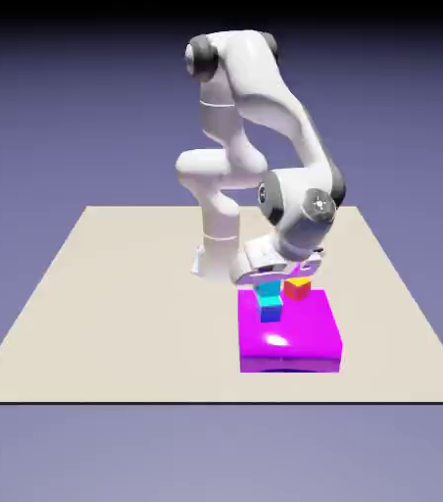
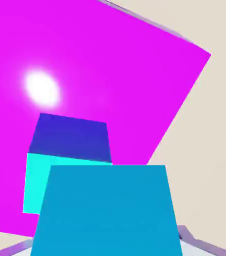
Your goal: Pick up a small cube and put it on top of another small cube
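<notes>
I have the gripper closed on the cyan cube, carrying it above the blue-sided cube. That cube sits at its eleven o'clock in the hand view, so next I need to center over it and lower.

3 small cubes – 1 cyan cube, 1 blue-sided cube, 1 red cube – plus 1 magenta slab.

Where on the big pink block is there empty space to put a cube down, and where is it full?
The magenta slab is bare across its near half, toward the camera in the exterior view. Its far edge is crowded: the blue-sided cube, the cyan cube in the gripper above it, and the red cube beside them.
</notes>
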You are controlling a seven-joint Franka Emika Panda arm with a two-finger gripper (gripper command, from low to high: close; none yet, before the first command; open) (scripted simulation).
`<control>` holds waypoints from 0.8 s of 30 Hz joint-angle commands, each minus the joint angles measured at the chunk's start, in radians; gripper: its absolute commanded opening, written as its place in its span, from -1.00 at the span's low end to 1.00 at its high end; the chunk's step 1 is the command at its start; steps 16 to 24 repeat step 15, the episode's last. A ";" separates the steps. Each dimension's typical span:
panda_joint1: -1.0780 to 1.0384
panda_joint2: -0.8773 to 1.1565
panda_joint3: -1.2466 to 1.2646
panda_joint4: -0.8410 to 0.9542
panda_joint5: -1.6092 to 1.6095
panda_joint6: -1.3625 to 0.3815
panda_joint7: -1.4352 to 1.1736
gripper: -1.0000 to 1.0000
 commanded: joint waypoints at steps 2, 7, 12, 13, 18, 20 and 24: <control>-0.017 -0.018 0.058 0.001 0.084 -0.050 0.056 -1.00; -0.037 -0.012 0.146 -0.029 0.183 -0.106 0.096 -1.00; -0.022 0.029 0.153 -0.169 0.185 0.071 0.097 -1.00; -0.022 0.029 0.153 -0.169 0.185 0.071 0.097 1.00; -0.026 0.019 0.152 -0.135 0.184 0.027 0.097 1.00; -0.026 0.019 0.152 -0.135 0.184 0.027 0.097 1.00; -0.026 0.019 0.152 -0.135 0.184 0.027 0.097 1.00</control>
